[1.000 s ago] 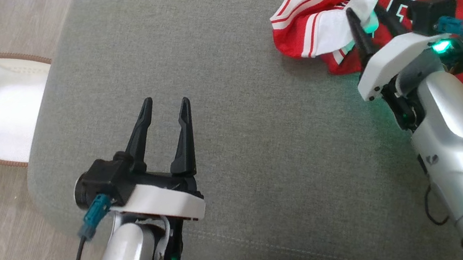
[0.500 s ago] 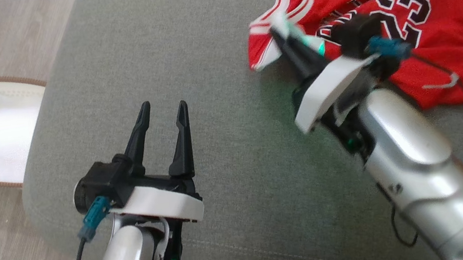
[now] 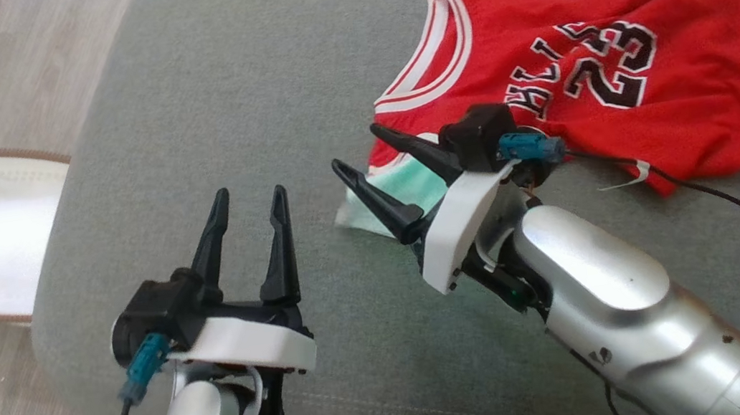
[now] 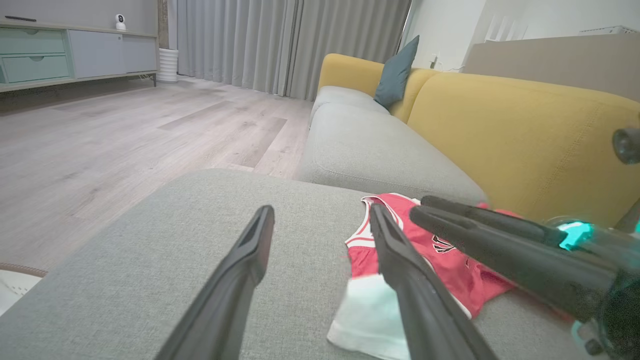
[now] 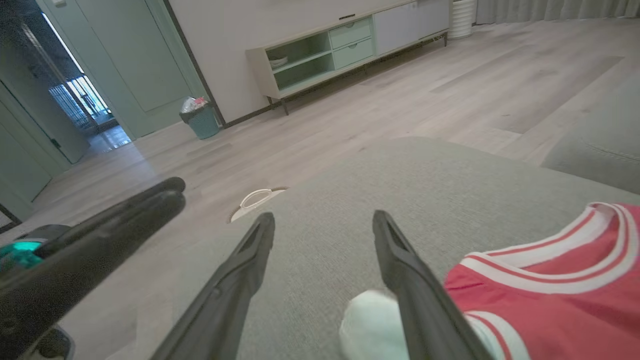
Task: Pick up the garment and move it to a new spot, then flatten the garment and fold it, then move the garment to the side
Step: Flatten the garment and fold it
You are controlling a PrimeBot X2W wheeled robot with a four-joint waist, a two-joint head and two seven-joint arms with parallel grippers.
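While the right tool [image 3: 354, 146] hung open and empty above the near corner of the garment [image 3: 613, 79], its two dark fingers spread wide, the red jersey lay face up on the grey seat cushion [image 3: 235, 74], towards the right and far side. It was only partly flat, with wrinkles across the body and a white flap [image 3: 404, 192] turned out at the corner nearest the robot. The left tool [image 3: 250, 192] was likewise open, holding nothing, poised over bare cushion well apart from the cloth.

The likeliest slip was a missed pinch. In the right wrist view the white flap [image 5: 370, 320] sat inside the gap but close to one finger, so closing there would probably have caught air or a single thin layer, which could slide out under any pull. A drag by that one corner would probably have bunched the jersey instead of spreading it. The black cable [image 3: 701, 190] off the right wrist trailed across the red fabric and could have snagged it. The left wrist view showed the right tool's fingers close alongside, so a careless reach risked a knock.
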